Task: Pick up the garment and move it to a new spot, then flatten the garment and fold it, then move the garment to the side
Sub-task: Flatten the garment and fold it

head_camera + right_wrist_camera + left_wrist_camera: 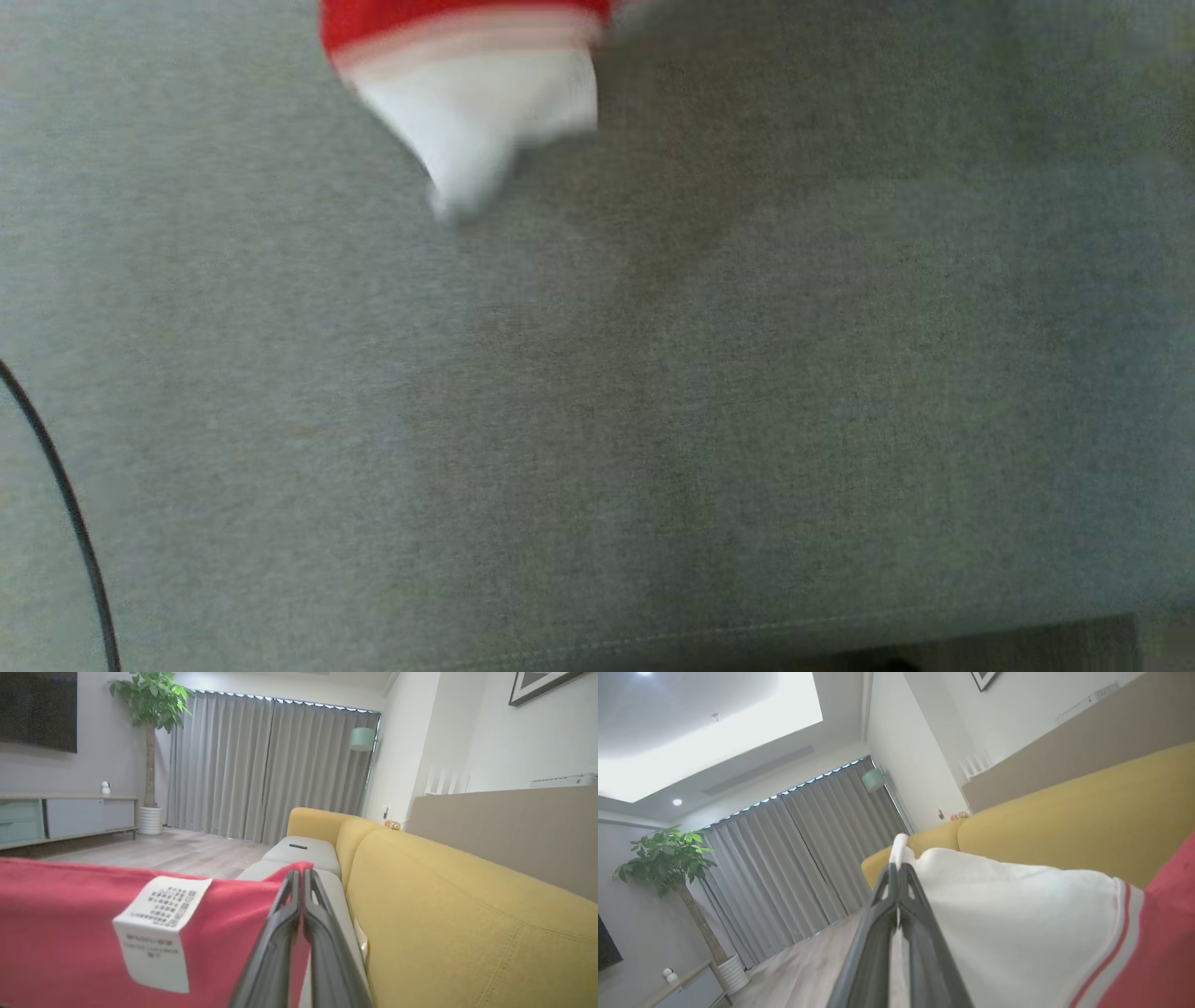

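Note:
The garment (467, 84) is red with a pale striped band and a white end. In the head view it hangs from the top edge above the grey sofa seat (653, 420), its white tip pointing down. My left gripper (898, 870) is shut on the garment's white part (1008, 914), with cloth pinched between the fingers. My right gripper (301, 876) is shut on the red part (74, 914), which stretches off to the left and carries a white care label (159, 933). The garment is held up off the seat.
A yellow sofa backrest (467, 905) runs along the right. A thin black cable (65, 504) curves over the seat's left side. A potted plant (149, 728), a low TV cabinet (60, 816), grey curtains (271, 765) and wood floor lie beyond.

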